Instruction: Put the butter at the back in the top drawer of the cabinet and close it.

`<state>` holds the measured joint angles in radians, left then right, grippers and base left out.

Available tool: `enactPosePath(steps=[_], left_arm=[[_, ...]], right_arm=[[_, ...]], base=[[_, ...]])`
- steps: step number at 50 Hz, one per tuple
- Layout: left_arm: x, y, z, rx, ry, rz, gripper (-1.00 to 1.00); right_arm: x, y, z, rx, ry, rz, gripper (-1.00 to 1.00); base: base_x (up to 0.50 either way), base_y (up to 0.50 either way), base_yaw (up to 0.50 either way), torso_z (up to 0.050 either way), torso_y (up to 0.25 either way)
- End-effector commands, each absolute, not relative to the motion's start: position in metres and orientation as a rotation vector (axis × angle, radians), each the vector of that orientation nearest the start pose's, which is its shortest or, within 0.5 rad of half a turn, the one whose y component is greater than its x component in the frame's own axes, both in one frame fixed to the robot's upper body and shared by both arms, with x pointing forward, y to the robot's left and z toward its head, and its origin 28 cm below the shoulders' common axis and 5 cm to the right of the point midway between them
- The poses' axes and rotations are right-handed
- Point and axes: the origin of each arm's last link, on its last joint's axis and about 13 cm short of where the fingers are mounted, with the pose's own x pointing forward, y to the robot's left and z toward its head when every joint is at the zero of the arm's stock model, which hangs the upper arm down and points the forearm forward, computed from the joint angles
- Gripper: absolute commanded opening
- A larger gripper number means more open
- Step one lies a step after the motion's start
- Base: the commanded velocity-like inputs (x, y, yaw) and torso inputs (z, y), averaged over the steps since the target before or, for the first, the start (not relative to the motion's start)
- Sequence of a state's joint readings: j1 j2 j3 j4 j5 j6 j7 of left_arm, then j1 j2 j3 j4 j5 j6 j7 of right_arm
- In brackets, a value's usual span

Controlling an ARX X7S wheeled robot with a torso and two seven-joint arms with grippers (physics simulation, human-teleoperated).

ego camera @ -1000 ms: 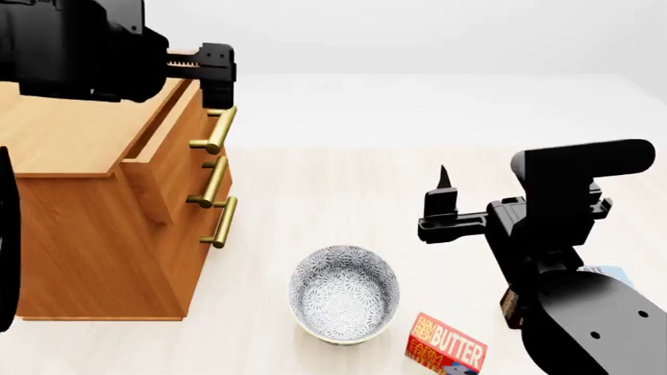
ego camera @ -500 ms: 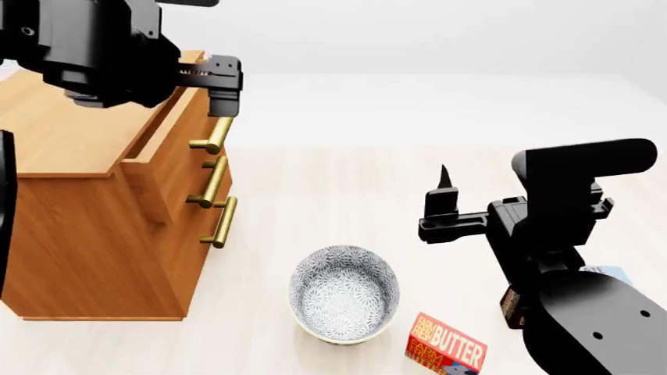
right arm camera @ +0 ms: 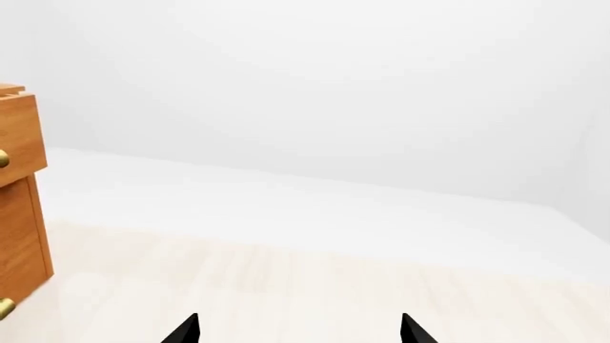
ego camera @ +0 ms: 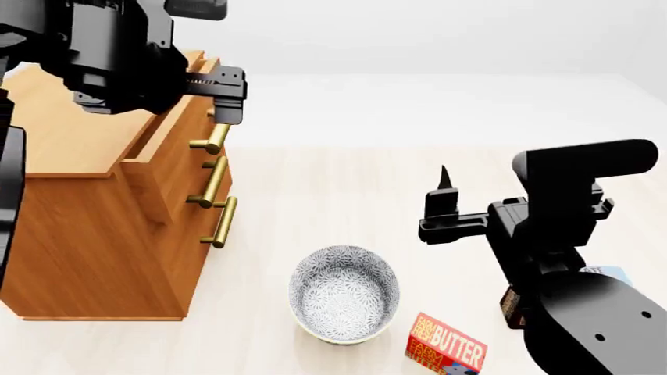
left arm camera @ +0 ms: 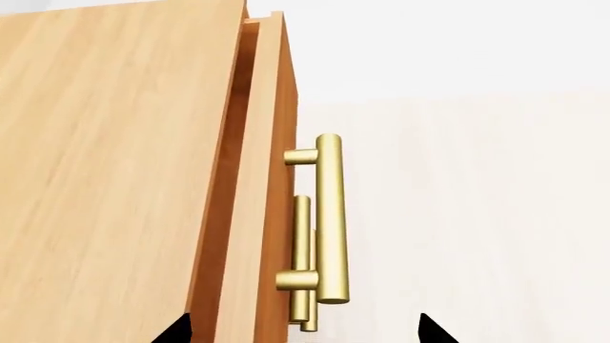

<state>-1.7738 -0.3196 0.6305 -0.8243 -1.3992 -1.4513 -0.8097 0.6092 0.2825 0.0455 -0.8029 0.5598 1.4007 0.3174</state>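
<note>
The cabinet was orange-brown wood, its top drawer the same shade, with a brass handle. The bowl wore a fine grey-and-white floral pattern. The butter carton was red-orange with white lettering. Both arms were black, the floor pale cream.

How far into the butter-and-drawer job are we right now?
Early stage. The top drawer stands ajar. The left gripper hangs open above its handle, not gripping it. The butter lies on the floor beside the bowl; the right gripper is open and empty. Left: open fully, load butter, close.
</note>
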Motion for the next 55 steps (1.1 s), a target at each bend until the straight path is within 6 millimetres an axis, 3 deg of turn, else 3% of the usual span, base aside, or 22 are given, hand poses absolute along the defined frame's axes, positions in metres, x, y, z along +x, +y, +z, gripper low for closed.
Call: enactPosePath(steps=[1, 55], left_arm=[[0.352, 0.221, 0.361, 0.115, 0.701, 0.079, 1.0], [0.375, 0.228, 0.337, 0.1, 0.769, 0.128, 1.0]], right_arm=[[0.227, -0.12, 0.212, -0.112, 0.011, 0.036, 1.0], [0.226, -0.122, 0.212, -0.106, 0.008, 0.032, 1.0]], base=[[0.0, 0.0, 0.0, 0.0, 0.0], [0.0, 0.0, 0.0, 0.0, 0.0]])
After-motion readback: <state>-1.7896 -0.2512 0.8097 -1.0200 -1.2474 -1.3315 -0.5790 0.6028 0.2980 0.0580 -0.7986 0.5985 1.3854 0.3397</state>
